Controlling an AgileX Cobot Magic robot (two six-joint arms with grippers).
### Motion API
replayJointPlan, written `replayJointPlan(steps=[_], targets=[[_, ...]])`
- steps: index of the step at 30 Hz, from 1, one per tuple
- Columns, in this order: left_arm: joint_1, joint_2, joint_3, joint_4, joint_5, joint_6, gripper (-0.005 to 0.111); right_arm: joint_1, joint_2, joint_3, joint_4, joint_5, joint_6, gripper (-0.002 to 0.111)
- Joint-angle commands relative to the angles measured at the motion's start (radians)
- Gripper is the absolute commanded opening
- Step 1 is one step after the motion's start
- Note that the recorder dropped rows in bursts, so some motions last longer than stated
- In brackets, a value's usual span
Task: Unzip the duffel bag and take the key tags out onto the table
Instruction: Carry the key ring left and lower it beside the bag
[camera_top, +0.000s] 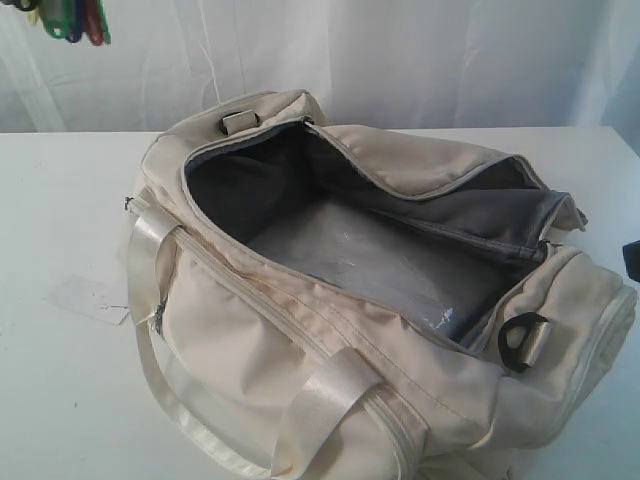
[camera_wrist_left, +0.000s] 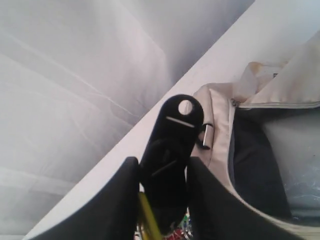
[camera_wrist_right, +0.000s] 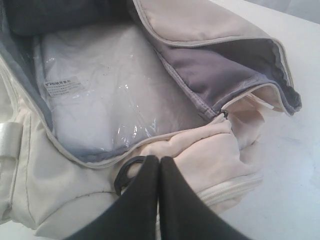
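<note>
The cream duffel bag lies unzipped on the white table, its grey lining exposed. High above the table's far left corner hang the key tags. My left gripper is shut on that bunch: a black tag sticks out between the fingers, with a yellow tag beside it. My right gripper is shut on nothing, hovering over the bag's end by a black D-ring. Only its dark edge shows in the exterior view.
A flat white paper tag lies on the table left of the bag. A clear plastic sheet covers the bag's floor. Satin straps hang over the near side. A pale curtain backs the table.
</note>
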Motion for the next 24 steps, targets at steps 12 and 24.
replayJointPlan(steps=[12,24], targets=[[0.105,-0.095,0.372,0.003,0.089,-0.027,0.000,0.002,-0.004,0.005,0.001,-0.003,-0.009,0.000],[0.167,-0.095,0.700,0.063,0.019,-0.130,0.000,0.002,-0.004,0.005,0.001,-0.003,-0.009,0.000]])
